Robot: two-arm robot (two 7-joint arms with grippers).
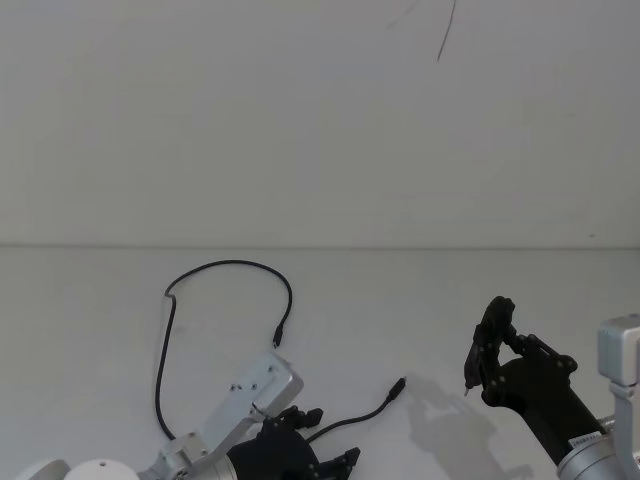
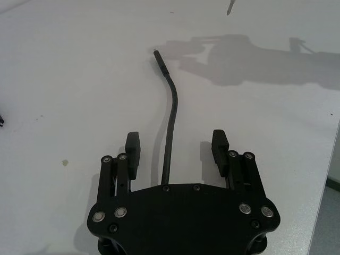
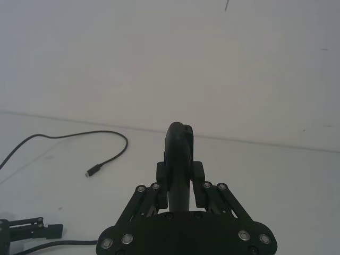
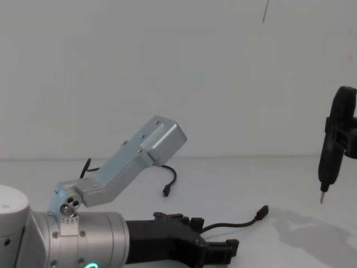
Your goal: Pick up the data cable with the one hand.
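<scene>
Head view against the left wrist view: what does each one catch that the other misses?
Head view: the full loop of the cable across the table, and the right tool gripping a black pointed stick. Left wrist view: the cable running between the open fingers of the left tool, touching neither. Both: the left tool and the cable's near plug end lying on the table.

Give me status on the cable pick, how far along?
Done: left gripper is down near the table, fingers open either side of the data cable close to one plug end. In hand: nothing gripped yet; the cable lies flat. Remaining: close and lift. The right gripper sits off to the right, shut on a black metal-tipped tool.
</scene>
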